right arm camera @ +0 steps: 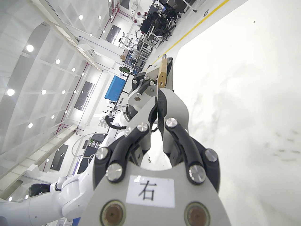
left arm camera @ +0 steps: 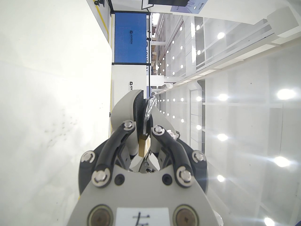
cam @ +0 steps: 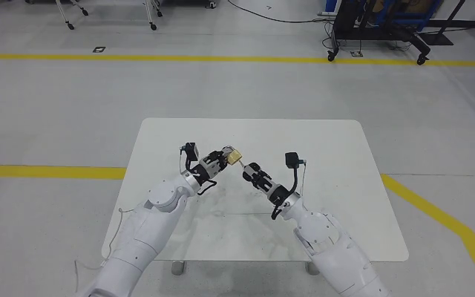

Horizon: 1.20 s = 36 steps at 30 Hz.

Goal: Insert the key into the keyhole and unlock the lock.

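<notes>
Table: white, under the padlock.
Padlock: rigid, slippery brass; your left pincer clamps its shackle.
Right pincer: shut at keyhole, key in its grip.

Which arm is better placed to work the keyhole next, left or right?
Right, probably: the right gripper is shut, its tip at the keyhole end of the small brass padlock, which the left gripper holds. I can make out the key.
</notes>
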Tool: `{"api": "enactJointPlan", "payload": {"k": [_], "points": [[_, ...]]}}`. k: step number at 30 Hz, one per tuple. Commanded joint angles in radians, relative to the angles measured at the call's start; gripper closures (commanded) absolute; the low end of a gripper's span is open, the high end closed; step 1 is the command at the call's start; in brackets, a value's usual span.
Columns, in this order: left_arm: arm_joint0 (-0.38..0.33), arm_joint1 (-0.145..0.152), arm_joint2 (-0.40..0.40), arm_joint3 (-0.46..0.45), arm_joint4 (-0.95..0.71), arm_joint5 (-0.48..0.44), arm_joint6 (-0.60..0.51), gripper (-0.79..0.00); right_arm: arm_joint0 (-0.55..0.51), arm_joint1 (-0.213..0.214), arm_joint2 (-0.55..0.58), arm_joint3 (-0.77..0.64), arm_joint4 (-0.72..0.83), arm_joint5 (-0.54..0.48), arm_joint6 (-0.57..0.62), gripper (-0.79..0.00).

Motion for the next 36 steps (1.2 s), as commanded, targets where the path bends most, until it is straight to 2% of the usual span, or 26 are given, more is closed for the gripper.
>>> {"api": "enactJointPlan", "payload": {"k": [1, 36], "points": [[0.001, -0.001, -0.002, 0.0, 0.004, 0.0, 0.001, 0.0, 0.0, 0.0, 0.0, 0.0, 0.005, 0.002, 0.005, 0.0], [0.001, -0.008, 0.004, -0.015, 0.171, -0.043, 0.0, 0.0, 0.015, -0.008, -0.002, 0.025, -0.021, 0.041, 0.018, 0.0]]}}
